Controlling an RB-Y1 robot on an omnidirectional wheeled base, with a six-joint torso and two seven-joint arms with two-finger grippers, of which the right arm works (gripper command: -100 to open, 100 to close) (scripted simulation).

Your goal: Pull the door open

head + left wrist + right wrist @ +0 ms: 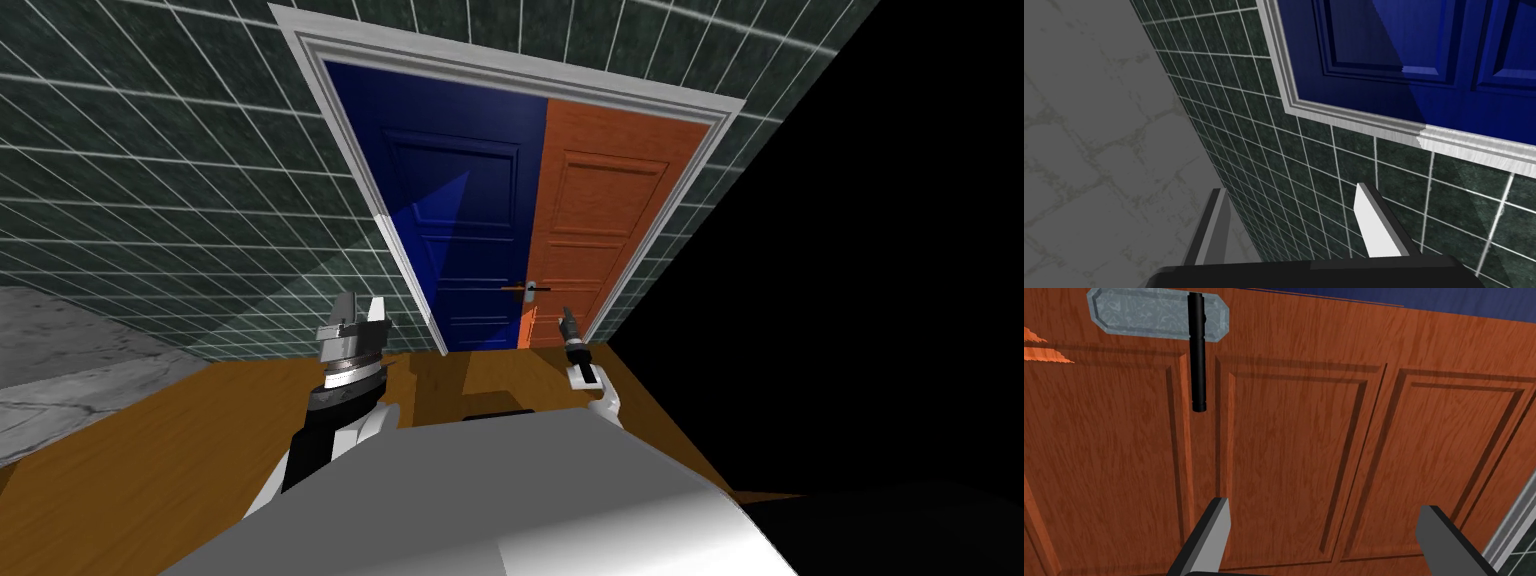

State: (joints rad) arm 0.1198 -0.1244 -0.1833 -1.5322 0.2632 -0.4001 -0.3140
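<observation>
Reddish-brown panelled wooden door leaf (600, 230) straight ahead, beside dark blue leaf (450, 200) in white frame (397, 250). Black lever handle (1197, 353) on grey plate (1144, 313), apart from right gripper (1324, 505), fingers spread, empty. Spread too, left gripper (1289, 189), facing dark green tiled wall (1324, 170).

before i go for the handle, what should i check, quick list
1. Right gripper jaws open for a grasp: ok, they stand wide apart.
2. Black lever between the jaws: not ok, it lies ahead and off to one side, with nothing touching it.
3. Right gripper facing the orange-brown door: ok, its panels lie straight ahead.
4. Left gripper out of the way: ok, it is open and points at the green tiled wall beside the white frame.
5. Door unlatched: cannot tell.
</observation>
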